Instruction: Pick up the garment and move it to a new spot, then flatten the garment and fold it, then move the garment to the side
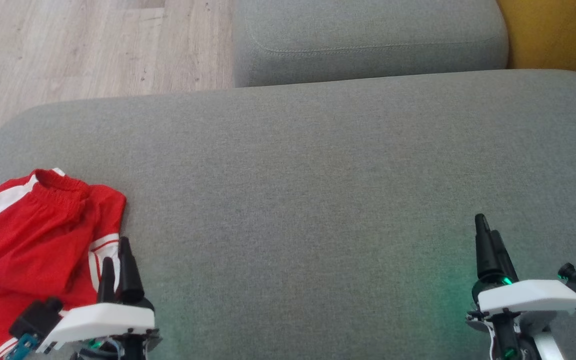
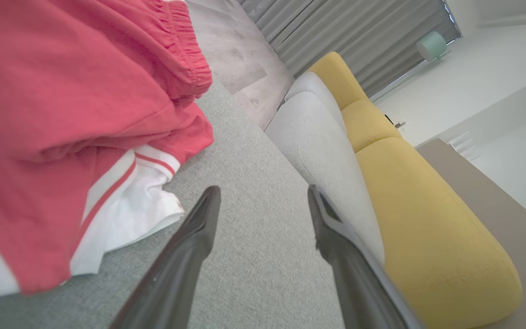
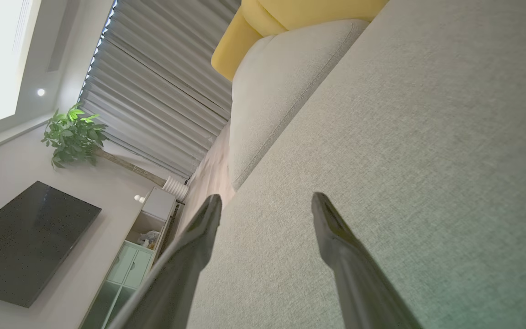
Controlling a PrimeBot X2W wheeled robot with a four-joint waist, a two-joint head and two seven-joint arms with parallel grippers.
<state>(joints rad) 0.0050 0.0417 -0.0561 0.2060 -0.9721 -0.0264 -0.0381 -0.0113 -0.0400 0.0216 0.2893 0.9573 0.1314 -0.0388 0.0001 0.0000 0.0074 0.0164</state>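
Left gripper [image 1: 116, 251]: jaws wide and empty, just beside the garment's white hem.
Garment [image 1: 33, 225]: red shorts with white stripes, crumpled on the grey seat cushion [image 1: 318, 165].
Right gripper [image 1: 488, 226]: jaws wide and empty, well apart from the garment.
Step in hand: the pick-up. Best to close on a thick fold rather than the thin hem, then lift clear before carrying.
Surface: coarse weave beyond the garment, likely to drag cloth.
Room: wooden floor [image 1: 93, 45], yellow cushions [image 2: 427, 205] and curtains [image 2: 336, 27] farther off.

Looking along right gripper [image 3: 266, 197], dark fingers spread wide, over grey seat cushion [image 3: 404, 137]. Beyond the seat cushion, a second grey cushion [image 3: 272, 91], then a yellow cushion [image 3: 244, 36]. Off the seat cushion's far edge, pleated curtain [image 3: 153, 91], potted plant [image 3: 73, 132], dark television [image 3: 25, 242], pale cabinet [image 3: 153, 219].
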